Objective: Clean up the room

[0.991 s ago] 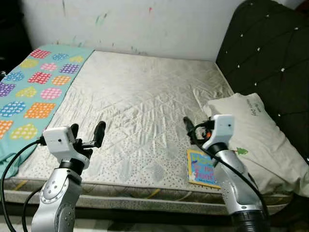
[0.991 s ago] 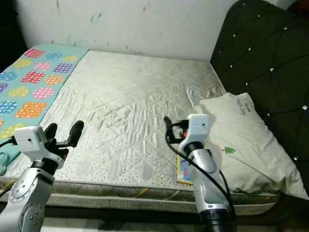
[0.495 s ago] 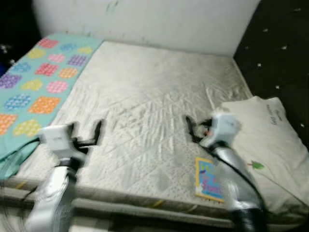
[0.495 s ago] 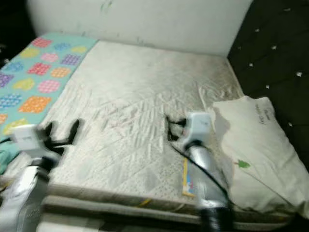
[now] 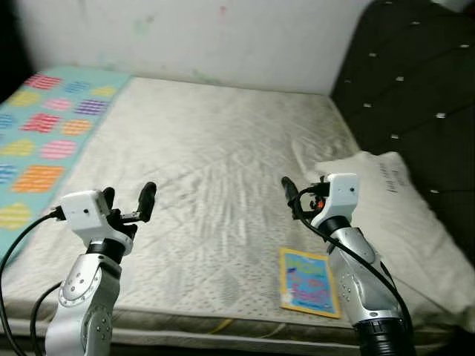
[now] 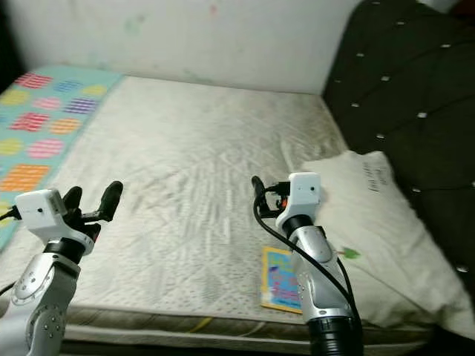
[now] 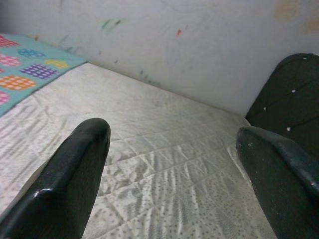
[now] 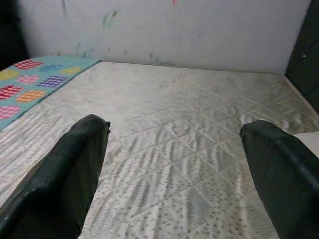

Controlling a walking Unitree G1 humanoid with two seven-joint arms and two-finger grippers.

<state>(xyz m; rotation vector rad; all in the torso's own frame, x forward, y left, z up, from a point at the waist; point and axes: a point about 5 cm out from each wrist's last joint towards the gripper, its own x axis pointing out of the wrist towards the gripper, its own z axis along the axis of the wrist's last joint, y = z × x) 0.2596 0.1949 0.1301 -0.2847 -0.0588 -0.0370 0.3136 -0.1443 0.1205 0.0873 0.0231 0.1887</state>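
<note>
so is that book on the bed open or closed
Closed. The book lies flat on the mattress near its front edge, its colourful cover facing up, no pages spread, beside the pillow.

A bare quilted mattress (image 5: 215,170) carries a white pillow (image 5: 401,222) by the dark headboard (image 5: 415,81), a colourful book (image 5: 308,282) near its front edge, and a patterned, seemingly teal blanket (image 5: 44,126) along its left.

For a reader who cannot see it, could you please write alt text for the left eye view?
Two silver robot arms reach over a bare quilted mattress, left gripper and right gripper both open and empty. A colourful book lies near the front edge by the right arm, beside a pillow; a patterned blanket covers the left side.
</note>
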